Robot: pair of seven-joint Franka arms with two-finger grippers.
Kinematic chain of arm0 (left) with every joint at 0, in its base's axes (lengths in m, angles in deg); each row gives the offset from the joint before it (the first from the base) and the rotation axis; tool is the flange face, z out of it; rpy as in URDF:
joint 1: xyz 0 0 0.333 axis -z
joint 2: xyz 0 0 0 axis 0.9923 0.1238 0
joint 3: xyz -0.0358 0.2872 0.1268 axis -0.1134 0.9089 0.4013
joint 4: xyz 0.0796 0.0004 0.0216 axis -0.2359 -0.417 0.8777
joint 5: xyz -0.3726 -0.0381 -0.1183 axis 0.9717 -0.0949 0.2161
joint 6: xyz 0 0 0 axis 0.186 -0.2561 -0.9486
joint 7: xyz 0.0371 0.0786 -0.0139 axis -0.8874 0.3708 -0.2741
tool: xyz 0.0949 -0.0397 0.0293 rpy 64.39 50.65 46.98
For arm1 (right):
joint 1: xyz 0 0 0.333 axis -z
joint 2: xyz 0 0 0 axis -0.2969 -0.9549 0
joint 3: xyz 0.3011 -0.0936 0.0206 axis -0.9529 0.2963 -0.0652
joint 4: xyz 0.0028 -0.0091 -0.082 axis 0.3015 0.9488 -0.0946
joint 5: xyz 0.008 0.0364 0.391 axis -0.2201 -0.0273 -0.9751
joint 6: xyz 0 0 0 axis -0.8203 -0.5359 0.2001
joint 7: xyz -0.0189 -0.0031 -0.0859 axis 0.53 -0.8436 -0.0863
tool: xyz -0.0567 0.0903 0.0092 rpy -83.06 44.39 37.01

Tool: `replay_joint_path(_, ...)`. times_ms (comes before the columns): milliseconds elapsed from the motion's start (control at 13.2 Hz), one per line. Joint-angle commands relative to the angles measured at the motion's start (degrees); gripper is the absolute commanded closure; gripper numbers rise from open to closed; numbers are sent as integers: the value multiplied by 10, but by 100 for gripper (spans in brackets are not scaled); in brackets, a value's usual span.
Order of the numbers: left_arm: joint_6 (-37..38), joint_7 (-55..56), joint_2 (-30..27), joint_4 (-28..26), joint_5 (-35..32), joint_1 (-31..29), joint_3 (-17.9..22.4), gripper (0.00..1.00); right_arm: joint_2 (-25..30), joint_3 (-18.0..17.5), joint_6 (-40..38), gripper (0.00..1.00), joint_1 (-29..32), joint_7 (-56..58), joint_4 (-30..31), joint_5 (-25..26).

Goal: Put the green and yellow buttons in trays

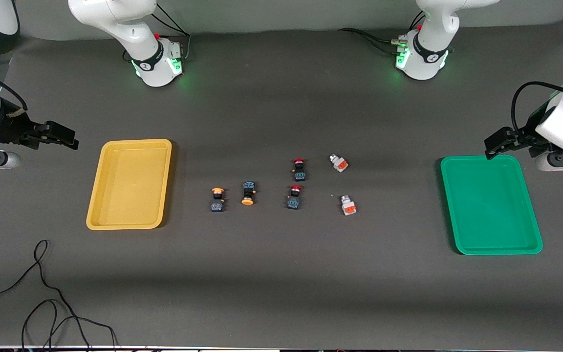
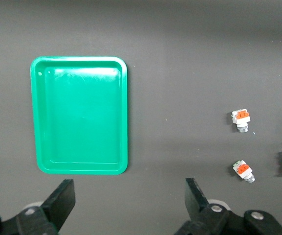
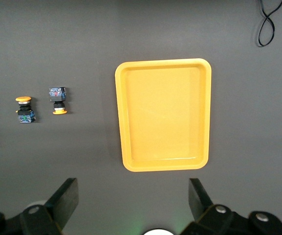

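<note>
Buttons: six lie loose mid-worktop (image 1: 281,293), between the two trays, none in a tray yet. Front view: two yellow-capped buttons (image 1: 217,199) (image 1: 248,192) on dark bodies lie toward the yellow tray (image 1: 95,215); two white buttons (image 1: 339,163) (image 1: 348,205) with orange-red ends lie toward the green tray (image 1: 450,215); two red-capped buttons (image 1: 299,169) (image 1: 294,196) sit between the pairs, not wanted. The layout looks sorted by side, each pair nearest its likely tray and arm. Right gripper (image 1: 69,139) hangs off the yellow tray's end of the worktop; left gripper (image 1: 494,146) is over the green tray's corner; both wait. Left wrist view: left gripper (image 2: 128,200), fingers fully apart and holding nothing; green tray empty, white buttons apart from it, lying on their sides. Right wrist view: right gripper (image 3: 133,198), fingers likewise wide and empty; yellow tray empty, yellow-capped buttons side by side, caps pointing opposite ways.
</note>
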Motion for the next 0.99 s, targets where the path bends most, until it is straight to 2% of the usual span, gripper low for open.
replay_joint_path(0,15,-9,-12,-1,1,-2,-3,0,7,-2,4,0,-1,6,6,5)
replay_joint_path(683,24,-9,-14,-6,1,5,-8,0,0,-3,4,0,-2,2,0,3)
replay_joint_path(911,16,37,-19,-28,6,42,-10,0,0,-3,6,0,-2,2,-1,2)
